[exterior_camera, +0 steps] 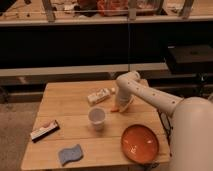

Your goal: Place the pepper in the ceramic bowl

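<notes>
Carton (99, 95), cup (97, 117), blue sponge (70, 154), dark packet (45, 130)

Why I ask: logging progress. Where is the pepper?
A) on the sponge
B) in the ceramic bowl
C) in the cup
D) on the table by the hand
D: the pepper lies on the table at the hand, outside the ceramic bowl.

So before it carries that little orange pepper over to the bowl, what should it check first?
1. The gripper is down at the pepper, just behind the cup: ok.
2. Pepper securely held: cannot tell.
3. The ceramic bowl is upright and looks empty: ok.
4. Cup stands to the left of the straight path from pepper to bowl: ok.
5. The carton lies apart from the pepper: ok.
</notes>
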`<state>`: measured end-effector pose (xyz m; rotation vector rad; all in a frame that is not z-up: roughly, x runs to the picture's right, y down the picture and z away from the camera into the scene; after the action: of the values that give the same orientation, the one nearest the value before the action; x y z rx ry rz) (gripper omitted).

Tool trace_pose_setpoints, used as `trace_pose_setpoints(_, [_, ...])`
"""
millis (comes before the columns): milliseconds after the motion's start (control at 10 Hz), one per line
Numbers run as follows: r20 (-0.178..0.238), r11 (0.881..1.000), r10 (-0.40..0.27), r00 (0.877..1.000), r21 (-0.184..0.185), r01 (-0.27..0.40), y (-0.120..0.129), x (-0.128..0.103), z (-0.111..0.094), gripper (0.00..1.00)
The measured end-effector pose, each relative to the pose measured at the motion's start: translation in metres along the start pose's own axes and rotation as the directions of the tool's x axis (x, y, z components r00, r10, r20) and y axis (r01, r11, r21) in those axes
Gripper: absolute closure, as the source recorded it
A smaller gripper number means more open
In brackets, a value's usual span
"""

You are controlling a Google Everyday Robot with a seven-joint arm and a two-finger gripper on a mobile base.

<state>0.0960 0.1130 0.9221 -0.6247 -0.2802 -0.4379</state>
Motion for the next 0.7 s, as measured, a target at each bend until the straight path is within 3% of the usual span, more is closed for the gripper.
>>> trace_pose_setpoints(200, [-0.001,1.000,-0.005,1.000,0.001,0.005,-0.003,0.002,-0.001,0.91])
trace_pose_setpoints(500, [-0.001,1.000,-0.014,1.000,0.003,0.014,-0.009,-0.001,-0.026,0.93])
trace_pose_setpoints(700, [-0.002,1.000,-0.019,1.000,0.005,0.019,-0.013,-0.002,-0.032,0.93])
